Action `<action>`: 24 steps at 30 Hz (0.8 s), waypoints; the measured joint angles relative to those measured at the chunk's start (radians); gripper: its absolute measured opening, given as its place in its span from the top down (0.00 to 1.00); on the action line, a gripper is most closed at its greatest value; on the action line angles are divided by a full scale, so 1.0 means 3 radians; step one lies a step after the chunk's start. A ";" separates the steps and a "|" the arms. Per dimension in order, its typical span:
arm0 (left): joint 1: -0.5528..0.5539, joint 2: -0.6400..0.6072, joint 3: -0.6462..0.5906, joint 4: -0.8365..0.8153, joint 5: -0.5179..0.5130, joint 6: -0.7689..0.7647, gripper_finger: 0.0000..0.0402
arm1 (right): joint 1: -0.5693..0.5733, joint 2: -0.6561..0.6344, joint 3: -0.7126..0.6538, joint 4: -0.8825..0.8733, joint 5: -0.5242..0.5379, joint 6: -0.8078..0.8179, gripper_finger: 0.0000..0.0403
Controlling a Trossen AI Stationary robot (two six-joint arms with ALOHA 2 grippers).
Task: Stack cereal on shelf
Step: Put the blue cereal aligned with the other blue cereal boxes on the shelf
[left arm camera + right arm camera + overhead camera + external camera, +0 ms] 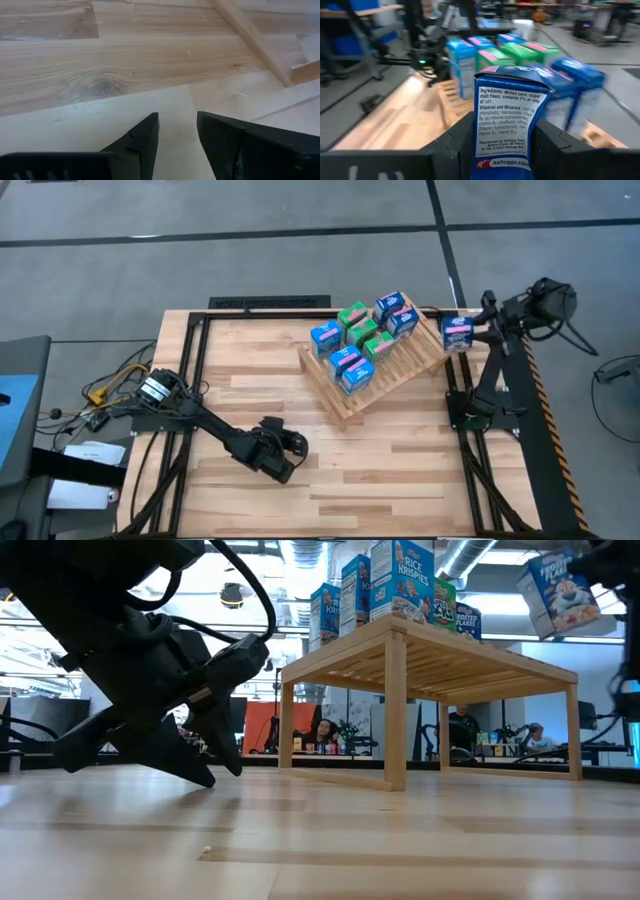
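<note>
My right gripper (502,150) is holding one blue box (456,332) by its broad faces. It is up in the air, just past the rack's (400,370) 3 o'clock edge, not on the slats yet. In the low view this box (558,592) hangs tilted, higher than the rack top.

Eight boxes (362,340) already stand on the rack, packed close together at its 12 o'clock end. Some are blue and some are green. The slats toward 6 o'clock are bare, so I think there is room for more.

My left gripper (177,135) waits low over the table (400,470) at about 7 o'clock from the rack. Its fingers are a little apart and hold nothing.

I see no loose boxes on the table, so I think this one is the last.
</note>
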 joint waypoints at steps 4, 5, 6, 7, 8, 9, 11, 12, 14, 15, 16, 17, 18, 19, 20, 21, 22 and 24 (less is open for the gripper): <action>0.0030 0.0000 0.0000 0.0003 -0.0001 -0.0055 0.67 | 0.0410 0.0000 -0.0131 0.0056 0.0108 0.0029 0.60; 0.0037 0.0000 0.0000 0.0003 -0.0008 -0.0054 0.67 | 0.0514 0.0000 -0.0188 0.0026 0.0190 0.0035 0.60; 0.0043 0.0000 0.0000 0.0003 -0.0017 -0.0039 0.67 | 0.0601 0.0000 -0.0242 -0.0015 0.0308 0.0060 0.60; 0.0051 0.0000 0.0000 0.0003 -0.0026 -0.0009 0.67 | 0.0674 0.0000 -0.0280 -0.0042 0.0439 0.0116 0.60; 0.0060 0.0001 -0.0001 0.0003 -0.0027 0.0019 0.67 | 0.0736 0.0000 -0.0305 -0.0107 0.0564 0.0197 0.60; 0.0067 0.0001 -0.0001 0.0003 -0.0028 0.0056 0.67 | 0.0788 -0.0001 -0.0324 -0.0192 0.0670 0.0289 0.60; 0.0082 0.0003 -0.0001 0.0002 -0.0035 0.0098 0.67 | 0.0877 -0.0001 -0.0350 -0.0166 0.0857 0.0329 0.60; 0.0090 0.0003 -0.0001 0.0003 -0.0036 0.0105 0.67 | 0.0913 0.0000 -0.0351 -0.0139 0.0887 0.0274 0.60; 0.0096 0.0003 -0.0001 0.0001 -0.0041 0.0113 0.67 | 0.1007 0.0000 -0.0349 -0.0142 0.0919 0.0265 0.60; 0.0101 0.0003 -0.0001 0.0001 -0.0055 0.0121 0.67 | 0.1076 0.0000 -0.0350 -0.0184 0.0940 0.0343 0.60; 0.0102 0.0003 -0.0002 0.0001 -0.0069 0.0131 0.67 | 0.1156 0.0000 -0.0352 -0.0177 0.0965 0.0415 0.60; 0.0102 0.0003 -0.0003 0.0000 -0.0086 0.0146 0.67 | 0.1231 0.0000 -0.0350 -0.0165 0.0978 0.0449 0.60; 0.0104 0.0003 -0.0003 -0.0003 -0.0099 0.0156 0.67 | 0.1293 0.0000 -0.0350 -0.0178 0.0994 0.0453 0.60; 0.0104 0.0003 -0.0004 -0.0010 -0.0112 0.0168 0.67 | 0.1354 0.0000 -0.0351 -0.0179 0.1015 0.0448 0.60; 0.0104 0.0003 -0.0004 -0.0009 -0.0123 0.0169 0.67 | 0.1360 0.0000 -0.0354 -0.0166 0.1043 0.0428 0.60; 0.0104 0.0003 -0.0004 -0.0009 -0.0130 0.0163 0.67 | 0.1341 0.0000 -0.0364 -0.0174 0.1125 0.0412 0.60; 0.0104 0.0003 -0.0004 -0.0008 -0.0133 0.0162 0.67 | 0.1343 0.0000 -0.0368 -0.0188 0.1226 0.0389 0.60; 0.0104 0.0003 -0.0004 -0.0001 -0.0135 0.0162 0.67 | 0.1344 0.0000 -0.0382 -0.0168 0.1328 0.0386 0.60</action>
